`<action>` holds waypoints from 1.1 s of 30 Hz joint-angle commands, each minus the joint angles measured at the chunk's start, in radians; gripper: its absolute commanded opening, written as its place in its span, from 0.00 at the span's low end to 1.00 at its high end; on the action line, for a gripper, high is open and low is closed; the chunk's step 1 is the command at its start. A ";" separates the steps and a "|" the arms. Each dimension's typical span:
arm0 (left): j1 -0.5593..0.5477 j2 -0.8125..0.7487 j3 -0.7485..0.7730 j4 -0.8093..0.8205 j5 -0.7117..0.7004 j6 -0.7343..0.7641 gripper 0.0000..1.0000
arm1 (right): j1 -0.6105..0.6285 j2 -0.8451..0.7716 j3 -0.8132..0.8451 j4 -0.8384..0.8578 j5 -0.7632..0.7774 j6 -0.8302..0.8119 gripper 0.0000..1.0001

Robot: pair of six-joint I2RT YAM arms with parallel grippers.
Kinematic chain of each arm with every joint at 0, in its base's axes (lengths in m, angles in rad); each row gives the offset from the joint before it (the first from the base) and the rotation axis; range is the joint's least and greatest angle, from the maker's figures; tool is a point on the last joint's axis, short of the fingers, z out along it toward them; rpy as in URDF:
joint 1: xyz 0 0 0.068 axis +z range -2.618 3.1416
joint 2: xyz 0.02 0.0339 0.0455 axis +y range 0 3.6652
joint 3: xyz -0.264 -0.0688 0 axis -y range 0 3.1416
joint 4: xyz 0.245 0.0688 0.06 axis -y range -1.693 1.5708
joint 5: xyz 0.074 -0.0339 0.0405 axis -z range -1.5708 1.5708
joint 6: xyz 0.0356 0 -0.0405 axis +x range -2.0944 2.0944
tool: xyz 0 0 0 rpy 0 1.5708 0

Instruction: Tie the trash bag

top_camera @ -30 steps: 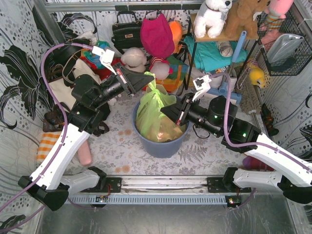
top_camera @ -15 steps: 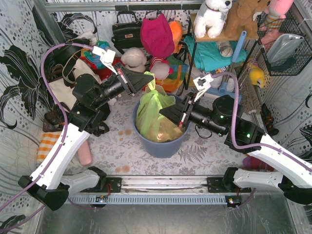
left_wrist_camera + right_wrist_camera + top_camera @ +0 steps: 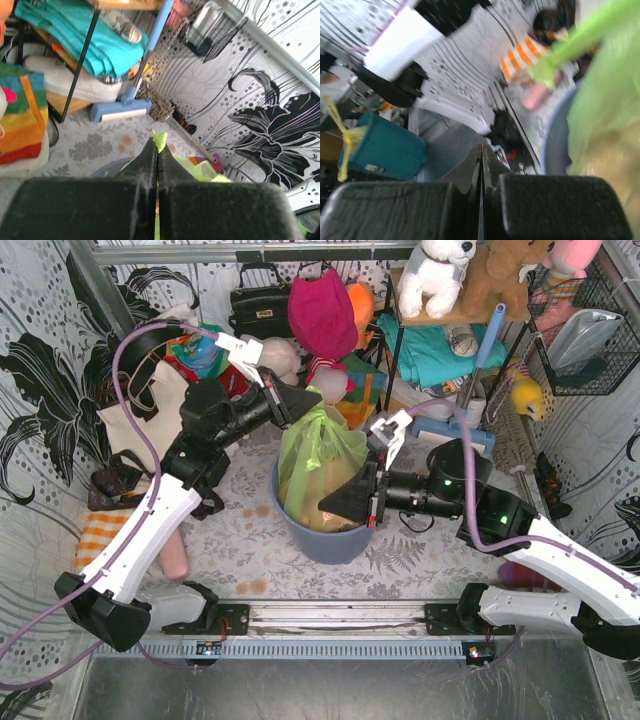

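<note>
Left gripper (image 3: pixel 303 406): jaws pressed together on a thin strip of light-green film. In the wrist view the strip's end pokes out just past the fingertips (image 3: pixel 148 156). What it pinches is the gathered top of the trash bag (image 3: pixel 318 455). The bag's body hangs below and ahead of this gripper, seated in the blue bin (image 3: pixel 335 540), with tan paper showing through the film. Judgement: the high pinch holds the neck up and taut, so the film above the contents draws into a rope that can be knotted.

Right gripper (image 3: pixel 328 506): jaws together, and no film is visible between them in its wrist view, which is blurred. The bag's flank lies just beside the fingertips, off to one side, and the bin's rim is near them. Judgement: it sits low by the bag's side either to steady the load or to come at the neck from underneath. Contact with the film cannot be confirmed.

Status, judged: the neck is gathered and no knot is visible. The next move likely needs the right gripper to part its jaws and take a second hold under the left's pinch. Risk: thin film tearing under pull.
</note>
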 commanded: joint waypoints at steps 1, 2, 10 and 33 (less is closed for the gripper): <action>0.001 0.001 -0.068 0.047 -0.011 0.018 0.00 | 0.012 -0.058 -0.062 -0.090 0.067 -0.018 0.00; 0.001 -0.003 -0.081 0.053 -0.005 0.013 0.00 | 0.017 -0.078 -0.069 -0.094 0.115 -0.045 0.00; 0.001 -0.034 -0.133 0.042 0.041 -0.016 0.00 | 0.017 -0.117 -0.145 0.119 0.284 -0.498 0.54; 0.001 -0.057 -0.142 0.005 0.098 -0.037 0.00 | 0.018 0.056 -0.333 0.839 0.169 -1.430 0.54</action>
